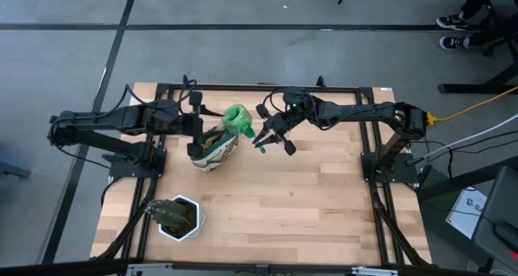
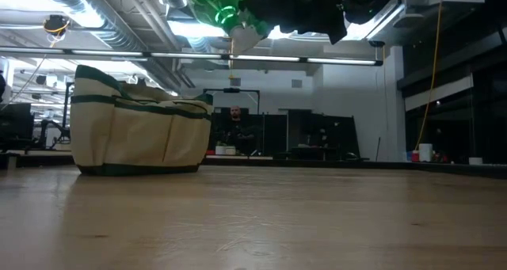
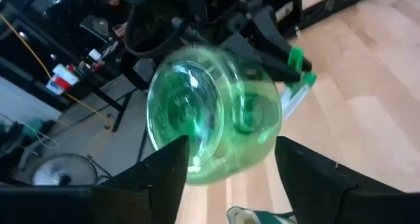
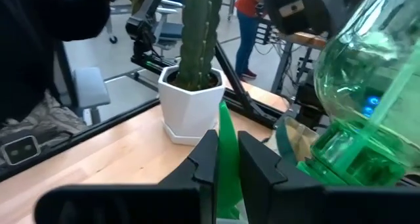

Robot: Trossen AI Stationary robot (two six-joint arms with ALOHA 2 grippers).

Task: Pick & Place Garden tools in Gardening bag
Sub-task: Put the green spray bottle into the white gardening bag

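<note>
The green translucent spray bottle [image 1: 238, 119] is in the air just beyond the gardening bag [image 1: 215, 150]. It lies roughly level, with its base [image 3: 197, 119] turned toward my left arm. The cream bag with green trim stands on the table [image 2: 139, 127]. My right gripper [image 1: 264, 141] is shut on the bottle's head end. My left gripper [image 1: 197, 137] is open at the bag's left side. In its wrist view its two fingers [image 3: 164, 175] frame the bottle, which is farther off. Trowel, shears and rake are not visible. My right gripper pinches a thin flat green piece [image 4: 227, 145] at the spray bottle's head between its two fingers. It comes from the table's right side. The bottle [image 4: 367, 86] is lifted clear of the table and the bag, lying tilted with its body away from the fingers.
A white pot with a green cactus [image 1: 178, 217] stands at the table's near left, and shows in the right wrist view [image 4: 191, 106]. Bare wooden tabletop [image 1: 307, 195] lies to the right of the bag and pot. People stand in the room beyond the table.
</note>
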